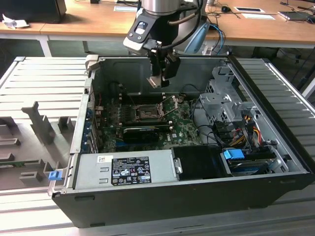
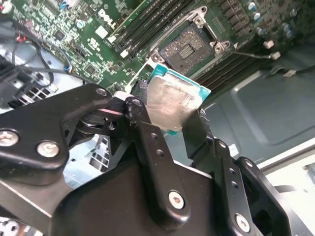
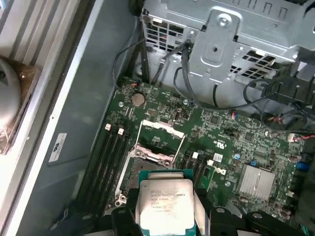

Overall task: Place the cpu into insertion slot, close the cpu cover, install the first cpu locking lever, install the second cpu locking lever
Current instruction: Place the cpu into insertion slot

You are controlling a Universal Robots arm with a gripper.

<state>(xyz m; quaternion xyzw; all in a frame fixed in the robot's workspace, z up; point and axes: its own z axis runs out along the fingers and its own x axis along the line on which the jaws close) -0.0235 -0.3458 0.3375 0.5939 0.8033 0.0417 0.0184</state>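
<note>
- Second wrist view: my gripper [image 2: 166, 118] pinches the cpu [image 2: 173, 98] by two opposite edges, clear of the uncovered insertion slot [image 2: 189, 46] and not touching it.
- I judge the chip to be light, stiff and fragile underneath. The edges are the right place to hold it, and the smooth metal lid looks slippery.

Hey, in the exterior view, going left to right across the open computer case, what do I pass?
In order: blue latch → insertion slot → black shroud → blue drive tab. The gripper, holding the cpu, hangs over the slot's span, so it is left out.
</note>
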